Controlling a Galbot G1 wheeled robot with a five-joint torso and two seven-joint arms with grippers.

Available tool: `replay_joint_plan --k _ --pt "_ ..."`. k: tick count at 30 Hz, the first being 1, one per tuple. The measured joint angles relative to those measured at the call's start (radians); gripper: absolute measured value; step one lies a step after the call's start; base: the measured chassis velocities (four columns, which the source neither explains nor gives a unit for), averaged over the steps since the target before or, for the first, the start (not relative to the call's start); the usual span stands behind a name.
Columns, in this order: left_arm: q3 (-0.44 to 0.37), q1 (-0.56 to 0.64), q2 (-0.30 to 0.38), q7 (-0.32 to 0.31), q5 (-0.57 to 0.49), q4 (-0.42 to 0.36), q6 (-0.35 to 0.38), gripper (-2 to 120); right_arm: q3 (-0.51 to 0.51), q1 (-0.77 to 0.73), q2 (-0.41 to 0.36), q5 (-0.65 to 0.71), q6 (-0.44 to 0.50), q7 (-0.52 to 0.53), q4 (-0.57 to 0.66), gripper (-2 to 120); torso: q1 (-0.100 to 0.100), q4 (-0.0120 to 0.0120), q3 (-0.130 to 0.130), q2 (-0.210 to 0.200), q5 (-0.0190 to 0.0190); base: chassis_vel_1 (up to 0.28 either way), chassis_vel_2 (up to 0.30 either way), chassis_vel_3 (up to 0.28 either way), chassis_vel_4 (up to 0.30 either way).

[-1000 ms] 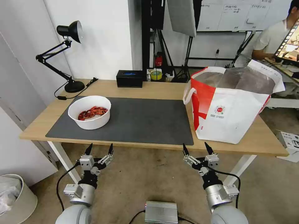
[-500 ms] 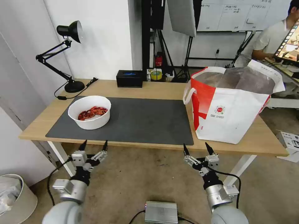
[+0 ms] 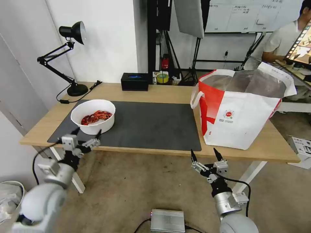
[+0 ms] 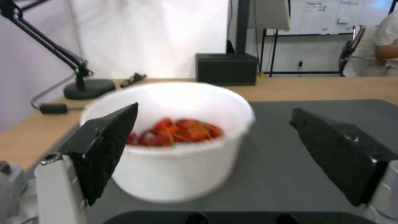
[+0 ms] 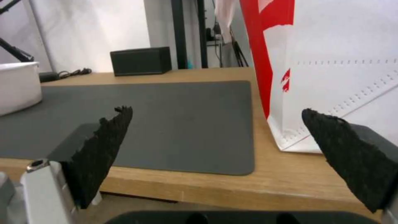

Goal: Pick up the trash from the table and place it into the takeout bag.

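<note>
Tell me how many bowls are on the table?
1. The white bowl of red shells sits on the dark mat's left end, just beyond the open left tool. No other bowl is visible.

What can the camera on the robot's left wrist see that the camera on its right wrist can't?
Left wrist view alone: the red shells inside the white bowl, the lamp base, and the open left tool near the bowl. Right wrist view alone: the takeout bag standing on the table, and the open right tool at the table's front edge. Both: the dark mat, the black box and the bowl.
</note>
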Motion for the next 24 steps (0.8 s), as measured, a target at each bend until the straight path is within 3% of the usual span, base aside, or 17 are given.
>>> replay_joint_plan --k 5,16,24 --pt "0.034 -0.112 0.098 -0.007 -0.060 0.103 0.001 100 0.000 0.000 0.000 0.000 0.000 0.000 0.000 100 0.000 -0.0001 0.000 0.000 -0.0001 0.000 0.000 0.000 0.000" --pt "0.167 -0.335 0.212 -0.002 -0.116 0.308 0.022 100 0.000 0.000 0.000 0.001 0.000 0.000 0.000 100 0.000 -0.0001 0.000 0.000 0.0000 0.000 0.000 0.000 0.000" --pt "0.292 -0.513 0.290 0.059 -0.130 0.457 0.086 100 0.000 0.000 0.000 0.001 0.000 0.000 0.000 100 0.000 -0.0001 0.000 0.000 0.0001 0.000 0.000 0.000 0.000"
